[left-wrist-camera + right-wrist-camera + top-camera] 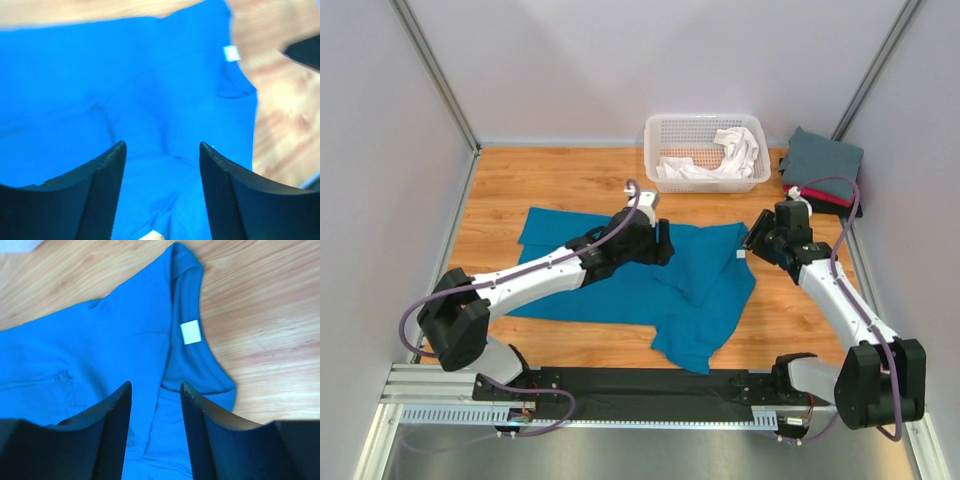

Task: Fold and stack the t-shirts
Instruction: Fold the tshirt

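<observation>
Grey walls box in a wooden bench (550, 180). The teal-blue t-shirt (700, 310) lies spread across its middle, long axis running left to right, with the collar end to the right. Your right pincer (156, 390) hangs just above that collar, beside the white neck label (190, 332), jaws apart and empty. Your left pincer (162, 160) hovers over the shirt's middle, jaws wide, holding nothing. The near right part looks doubled over, though I can't be sure. The right arm is nearer the collar.

Bright, even light, soft faint shadows; left wrist view blurred, right wrist view crisp.
</observation>
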Motion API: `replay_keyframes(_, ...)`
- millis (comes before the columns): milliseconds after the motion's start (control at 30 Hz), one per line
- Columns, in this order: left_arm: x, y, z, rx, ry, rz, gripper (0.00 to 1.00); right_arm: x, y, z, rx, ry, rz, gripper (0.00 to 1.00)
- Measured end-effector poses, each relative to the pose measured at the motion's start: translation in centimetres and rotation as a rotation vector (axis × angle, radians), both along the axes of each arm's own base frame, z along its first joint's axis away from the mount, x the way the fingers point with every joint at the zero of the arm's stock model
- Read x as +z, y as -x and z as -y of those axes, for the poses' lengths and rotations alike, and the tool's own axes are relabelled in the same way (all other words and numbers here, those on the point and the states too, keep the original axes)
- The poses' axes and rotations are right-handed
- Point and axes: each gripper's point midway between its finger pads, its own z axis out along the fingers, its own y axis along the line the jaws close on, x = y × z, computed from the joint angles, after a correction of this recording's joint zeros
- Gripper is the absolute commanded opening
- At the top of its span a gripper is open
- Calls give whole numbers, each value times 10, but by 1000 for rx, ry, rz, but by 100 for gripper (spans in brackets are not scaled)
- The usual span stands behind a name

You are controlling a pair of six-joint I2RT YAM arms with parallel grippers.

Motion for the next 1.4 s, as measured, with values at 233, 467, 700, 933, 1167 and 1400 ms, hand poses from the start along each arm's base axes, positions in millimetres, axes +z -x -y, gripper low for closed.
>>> replay_keyframes(233, -85, 5, -37, 210, 0, -218, 56, -34, -2, -29, 99, -26, -93, 38)
replay_keyframes(467, -113, -3, -27, 256, 39, -294, 51, -60, 0, -33, 114, -23, -168, 37)
replay_keyframes(700, -121, -7, -22, 270, 52, -310, 44, -67, -3, -33, 117, -18, -176, 36)
replay_keyframes(933, -123, -9, -20, 275, 58, -307, 36, -75, -2, -32, 118, -6, -204, 36)
replay_keyframes(1167, -130, -11, -19, 278, 41, -320, 20, -75, -5, -32, 115, -2, -202, 35)
replay_keyframes(1400, -133, -13, -25, 301, 11, -307, 0, -77, -5, -31, 115, -1, -209, 35)
